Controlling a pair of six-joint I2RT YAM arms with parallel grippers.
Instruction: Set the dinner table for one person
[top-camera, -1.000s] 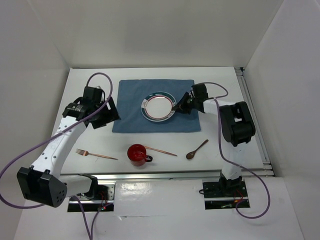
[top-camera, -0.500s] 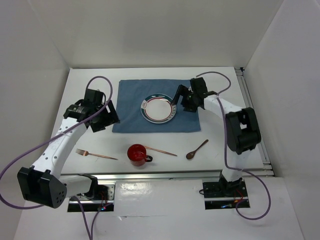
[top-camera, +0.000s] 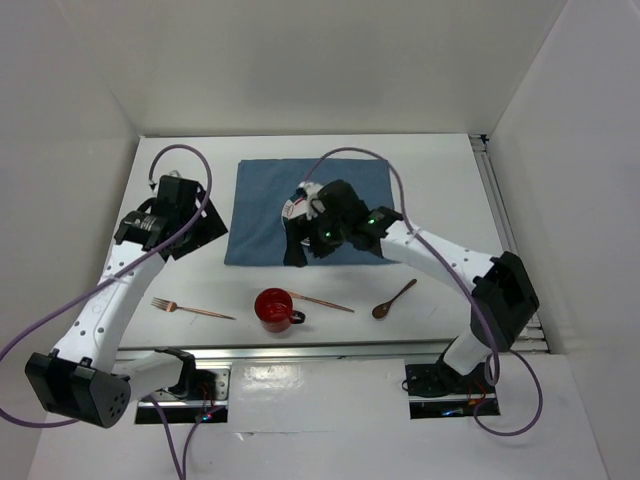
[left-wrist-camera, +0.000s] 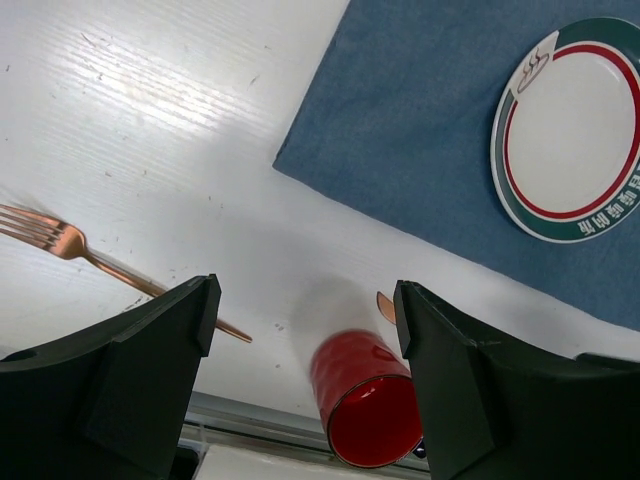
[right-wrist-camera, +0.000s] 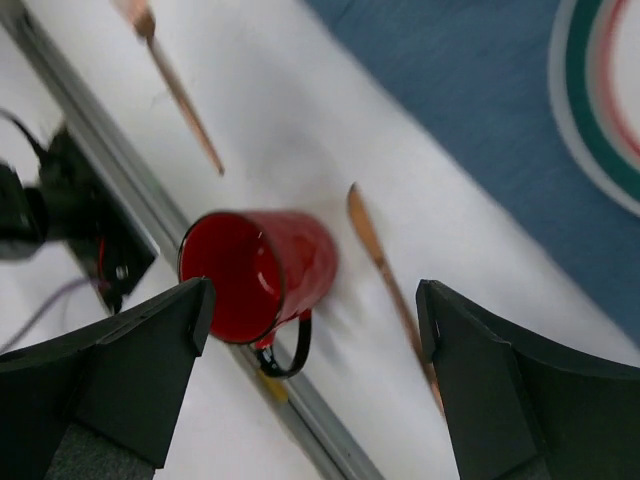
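On the white dinner table (top-camera: 440, 180) lies a blue placemat (top-camera: 258, 205) with a green-and-red-rimmed plate (top-camera: 296, 208) on it, largely hidden under my right arm. My right gripper (top-camera: 300, 250) hangs open over the placemat's near edge, holding nothing. In the right wrist view the red mug (right-wrist-camera: 260, 270) and the knife (right-wrist-camera: 385, 270) show between the open fingers of that gripper (right-wrist-camera: 315, 300). My left gripper (top-camera: 200, 235) is open and empty, left of the placemat. Its wrist view shows the plate (left-wrist-camera: 570, 130), the fork (left-wrist-camera: 60, 240) and the mug (left-wrist-camera: 370, 410).
Near the front edge lie a copper fork (top-camera: 190, 308), the red mug (top-camera: 272, 308), a knife (top-camera: 322, 301) and a brown spoon (top-camera: 392, 299). A metal rail (top-camera: 340, 348) runs along the front edge. White walls enclose the table on three sides.
My right gripper opened off the plate's right rim and swung left and toward the front, across the plate. The left gripper drew slightly back and left, still open.
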